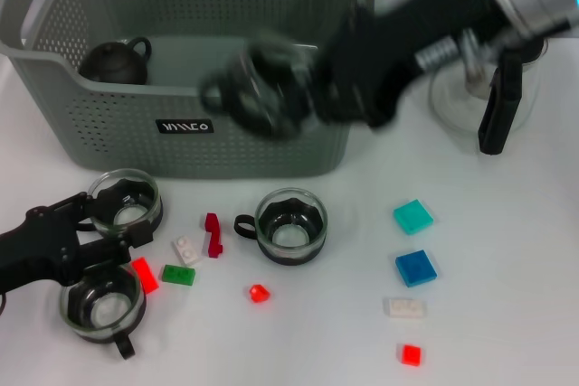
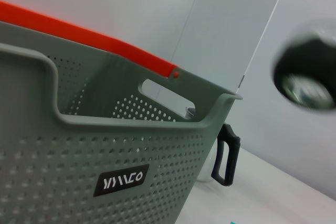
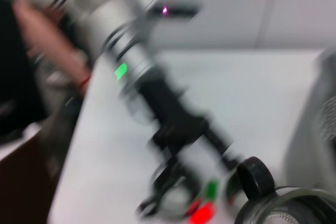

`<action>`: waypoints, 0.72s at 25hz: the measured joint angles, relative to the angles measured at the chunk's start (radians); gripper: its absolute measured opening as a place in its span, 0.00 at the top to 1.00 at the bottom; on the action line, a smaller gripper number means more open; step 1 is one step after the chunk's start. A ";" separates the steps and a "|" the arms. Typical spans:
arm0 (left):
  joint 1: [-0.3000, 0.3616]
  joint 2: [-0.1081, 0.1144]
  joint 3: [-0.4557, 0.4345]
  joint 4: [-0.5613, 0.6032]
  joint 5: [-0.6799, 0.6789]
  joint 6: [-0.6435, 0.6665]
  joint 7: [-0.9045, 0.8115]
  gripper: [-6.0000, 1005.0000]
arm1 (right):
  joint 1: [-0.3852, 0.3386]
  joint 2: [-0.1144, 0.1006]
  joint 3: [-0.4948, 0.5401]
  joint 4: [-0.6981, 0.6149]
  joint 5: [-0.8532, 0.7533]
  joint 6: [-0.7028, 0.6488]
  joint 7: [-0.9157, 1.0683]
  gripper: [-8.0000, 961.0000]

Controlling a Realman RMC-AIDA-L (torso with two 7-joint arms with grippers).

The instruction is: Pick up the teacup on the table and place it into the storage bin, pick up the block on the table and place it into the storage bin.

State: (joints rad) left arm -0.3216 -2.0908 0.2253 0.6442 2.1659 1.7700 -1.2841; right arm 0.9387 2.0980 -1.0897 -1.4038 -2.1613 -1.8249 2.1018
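The grey storage bin [image 1: 118, 124] fills the back left of the head view and shows close up as the storage bin [image 2: 105, 145] in the left wrist view. My right gripper [image 1: 294, 88] hangs blurred over its front rim, shut on a glass teacup [image 1: 244, 95]; that teacup [image 3: 278, 205] also fills a corner of the right wrist view. Three more teacups stand on the table: one in the middle [image 1: 289, 226] and two at the left [image 1: 127, 201] [image 1: 102, 305]. Between those two my left gripper [image 1: 113, 221] lies open beside a red block [image 1: 144, 275].
A dark teacup [image 1: 116, 62] sits inside the bin. Loose blocks lie about: green [image 1: 178, 274], white [image 1: 186, 249], dark red [image 1: 213, 234], small red [image 1: 259, 293], teal [image 1: 412, 216], blue [image 1: 416, 268]. A glass pitcher [image 1: 488, 88] with a black handle stands right of the bin.
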 joint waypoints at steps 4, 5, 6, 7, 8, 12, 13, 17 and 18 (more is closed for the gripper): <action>0.000 -0.001 0.001 -0.001 0.000 0.000 -0.001 0.19 | 0.041 0.004 0.007 0.003 -0.024 0.152 0.076 0.93; 0.000 -0.002 0.002 -0.001 0.000 0.000 -0.001 0.19 | 0.052 0.006 0.006 0.006 -0.038 0.178 0.091 0.93; 0.001 -0.002 0.002 -0.001 0.000 0.000 -0.001 0.19 | 0.068 0.008 0.003 0.010 -0.063 0.219 0.114 0.92; 0.002 -0.003 0.003 -0.001 0.000 0.000 -0.001 0.19 | 0.082 0.010 0.001 0.016 -0.084 0.251 0.133 0.92; 0.004 -0.003 0.003 -0.001 0.000 0.000 -0.001 0.19 | 0.096 0.012 -0.002 0.024 -0.107 0.289 0.155 0.92; 0.007 -0.004 0.004 -0.013 0.000 0.000 0.000 0.19 | 0.145 0.014 -0.033 0.100 -0.178 0.454 0.253 0.91; 0.007 -0.005 0.004 -0.016 0.000 0.000 0.002 0.19 | 0.157 0.013 -0.042 0.131 -0.187 0.495 0.270 0.91; 0.007 -0.005 0.006 -0.026 0.000 -0.010 0.002 0.19 | 0.232 0.006 -0.067 0.324 -0.215 0.637 0.298 0.90; 0.006 -0.005 0.007 -0.028 0.000 -0.012 0.002 0.19 | 0.261 0.004 -0.069 0.391 -0.225 0.676 0.296 0.90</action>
State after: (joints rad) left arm -0.3152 -2.0955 0.2319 0.6161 2.1659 1.7575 -1.2822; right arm 1.2000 2.1021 -1.1587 -1.0128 -2.3867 -1.1491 2.3979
